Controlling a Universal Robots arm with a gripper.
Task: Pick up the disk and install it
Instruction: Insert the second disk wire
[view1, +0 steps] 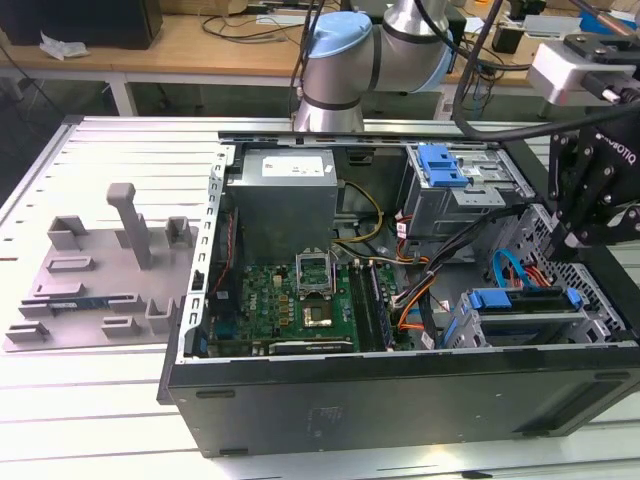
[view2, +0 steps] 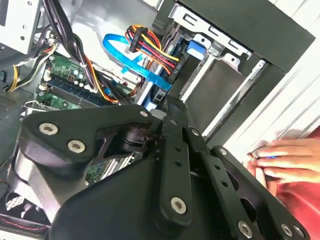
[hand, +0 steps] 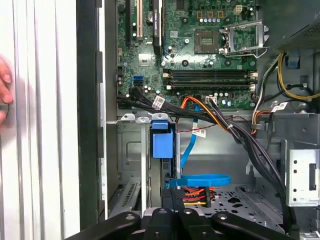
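One blue-bracketed disk (view1: 525, 318) sat inside the metal case (view1: 400, 400); black gripper (view1: 590, 215) hovered above, fingers closed.

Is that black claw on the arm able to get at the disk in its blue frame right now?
Probably yes: the gripper hangs just above the open case, over the disk in its bay. A blue cable arches nearby and might brush it.

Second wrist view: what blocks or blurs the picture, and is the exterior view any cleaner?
In the second wrist view the black gripper linkage covers the foreground and a person's hand is smeared by motion; in the exterior view the open grey computer case is evenly lit and sharp, with the blue-bracketed silver disk unobstructed.
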